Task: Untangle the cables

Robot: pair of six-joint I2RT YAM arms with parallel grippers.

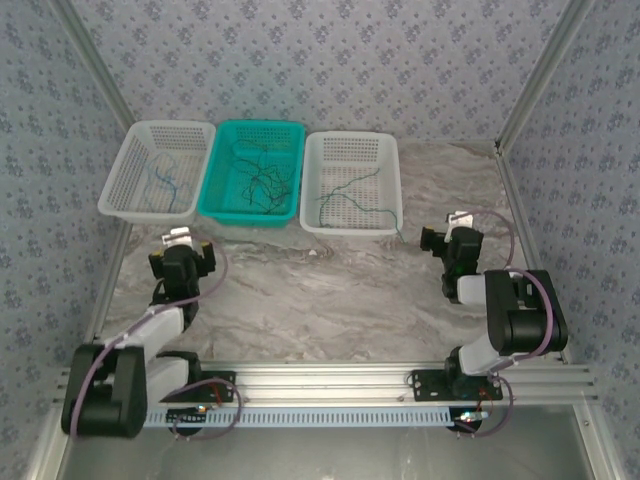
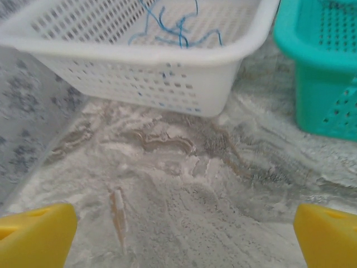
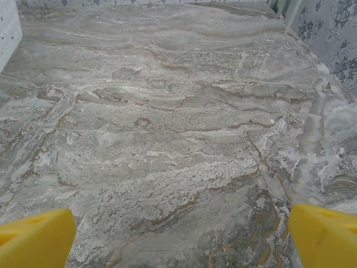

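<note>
Both arms sit folded at the near edge of the desk (image 1: 330, 290), upper links doubled back over their bases, wrists reaching forward low over the surface. The left arm (image 1: 165, 320) aims at the left white basket (image 1: 118, 170). The right arm (image 1: 505, 310) points at bare desk beside the right white basket (image 1: 350, 229).

The left jaws and the right jaws stand spread wide with nothing between them, and the left fingertips (image 2: 36, 234) and right fingertips (image 3: 33, 237) are blunt yellow wedges.

A thin, limp blue cable (image 2: 173, 25) lies looped in the left white basket. A dark tangle (image 1: 262, 180) of wires lies in the teal basket (image 1: 250, 217) between the white ones, and a greenish cable (image 1: 350, 195) trails across the right white basket. The baskets are perforated plastic, rectangular with rounded rims. The desk has a grey-brown veined marble pattern.
</note>
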